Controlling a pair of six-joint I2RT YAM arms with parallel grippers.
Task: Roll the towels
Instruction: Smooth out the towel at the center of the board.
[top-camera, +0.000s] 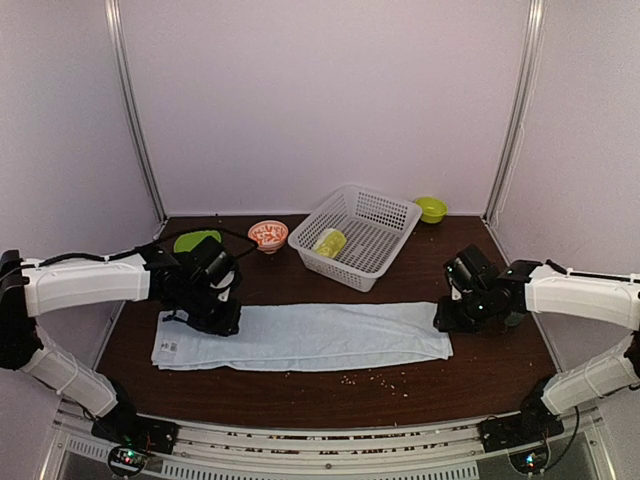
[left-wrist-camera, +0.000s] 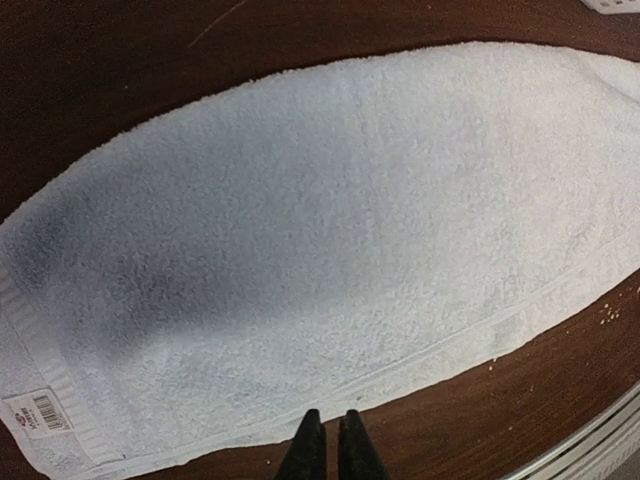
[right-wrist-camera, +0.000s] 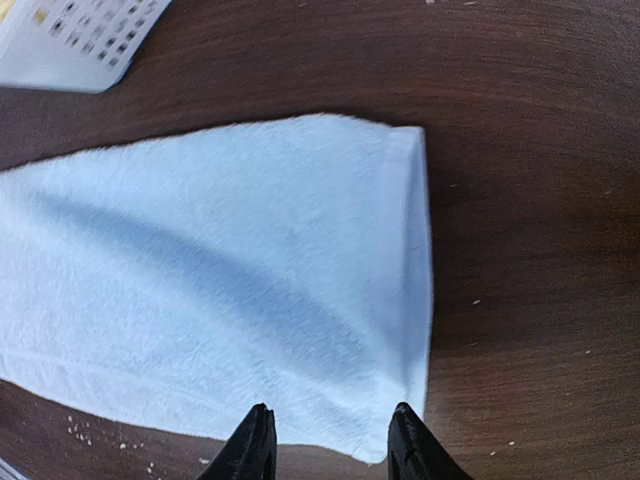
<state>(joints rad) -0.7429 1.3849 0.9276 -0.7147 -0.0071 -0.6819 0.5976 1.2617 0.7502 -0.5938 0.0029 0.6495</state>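
The pale blue towel (top-camera: 320, 338) lies flat, left claw (top-camera: 215, 322) near one end, right claw (top-camera: 446, 320) at the other.

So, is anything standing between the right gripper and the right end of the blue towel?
Nothing visible does. The right gripper hangs open over the right end of the blue towel, with only cloth under it. The white basket sits farther back, and the crumbs lie off the towel's near edge.
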